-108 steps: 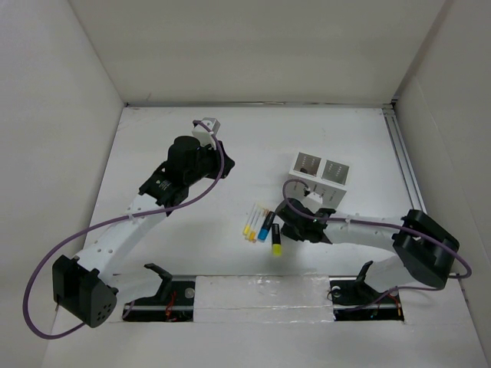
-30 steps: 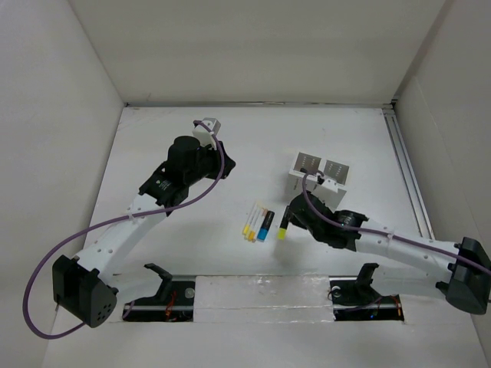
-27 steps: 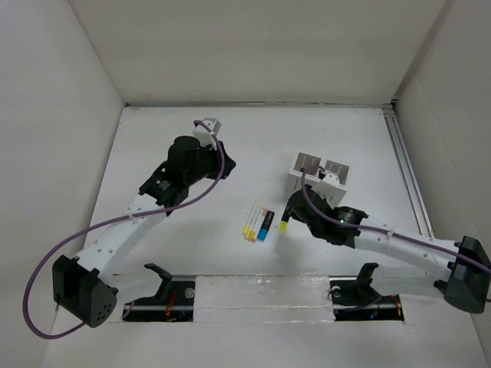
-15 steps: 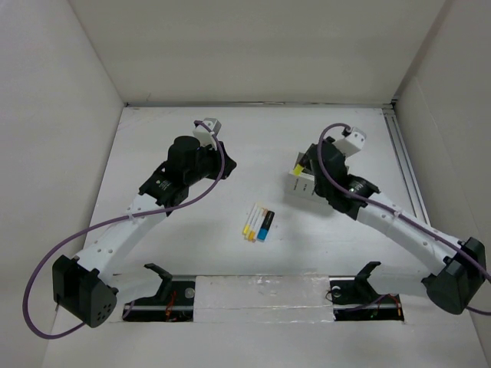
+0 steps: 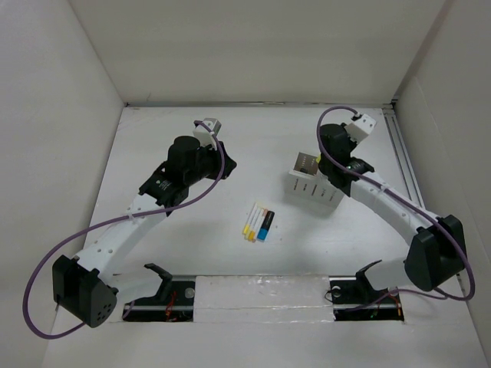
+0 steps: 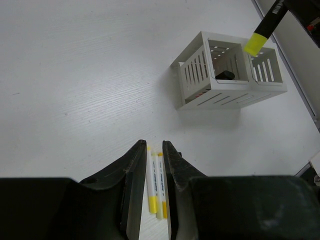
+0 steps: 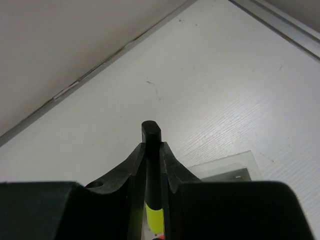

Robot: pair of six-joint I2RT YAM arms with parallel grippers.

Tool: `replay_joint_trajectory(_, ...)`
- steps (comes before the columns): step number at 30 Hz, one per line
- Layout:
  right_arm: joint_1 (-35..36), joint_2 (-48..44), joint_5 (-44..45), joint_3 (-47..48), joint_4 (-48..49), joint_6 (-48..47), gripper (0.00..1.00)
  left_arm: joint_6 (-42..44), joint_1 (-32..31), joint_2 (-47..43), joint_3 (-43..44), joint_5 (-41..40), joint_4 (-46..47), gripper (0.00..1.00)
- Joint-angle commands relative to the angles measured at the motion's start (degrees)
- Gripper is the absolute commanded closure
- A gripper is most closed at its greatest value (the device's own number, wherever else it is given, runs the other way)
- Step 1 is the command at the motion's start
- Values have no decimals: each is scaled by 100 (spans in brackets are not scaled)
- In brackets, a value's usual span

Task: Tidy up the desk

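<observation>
The desk [image 5: 253, 138] is a white tabletop. My right gripper [image 5: 327, 162] is shut on a black marker with a yellow cap [image 7: 151, 130] and holds it upright over the white slotted holder box [image 5: 311, 188]. From the left wrist view the marker [image 6: 262, 29] hangs cap down above the holder [image 6: 220, 87]. Several markers [image 5: 257, 223] lie together at the desk's middle. My left gripper [image 5: 227, 162] hovers, empty, its jaws a narrow gap apart, with those markers [image 6: 156, 185] seen through the gap.
A dark object [image 6: 225, 75] lies inside one holder compartment. A metal rail [image 5: 403, 157] runs along the desk's right edge. White panels wall the left, back and right sides.
My right gripper has carried the black and yellow marker from beside the marker group up and back to above the holder. The holder now shows more of its slotted side. The left arm has not moved.
</observation>
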Motion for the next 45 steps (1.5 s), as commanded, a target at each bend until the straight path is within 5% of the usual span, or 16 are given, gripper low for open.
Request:
replay_joint_trajectory(1,-7,202,132,290,539,-325,100,-21,22,-83,117,47,204,84)
replay_joint_trajectory(15,485,581,325,53,637,-414,100,-12,22,-74,117,-6,187,84)
replay_joint_trajectory(27,995,441,809,-43,127,-159,76,-21,22,14,134,125,178,84)
replay_joint_trajectory(39,1567,142,466,-184,-249,174,73,-13,22,-4,152,28,161,84)
replay_joint_trajectory(42,1847,-95,-51,-289,-418,491,73,-13,22,-39,135,37,187,84)
replay_joint_trajectory(45,2032,-403,-1210,-735,-113,614,97,-13,22,31,152,-42,161,84)
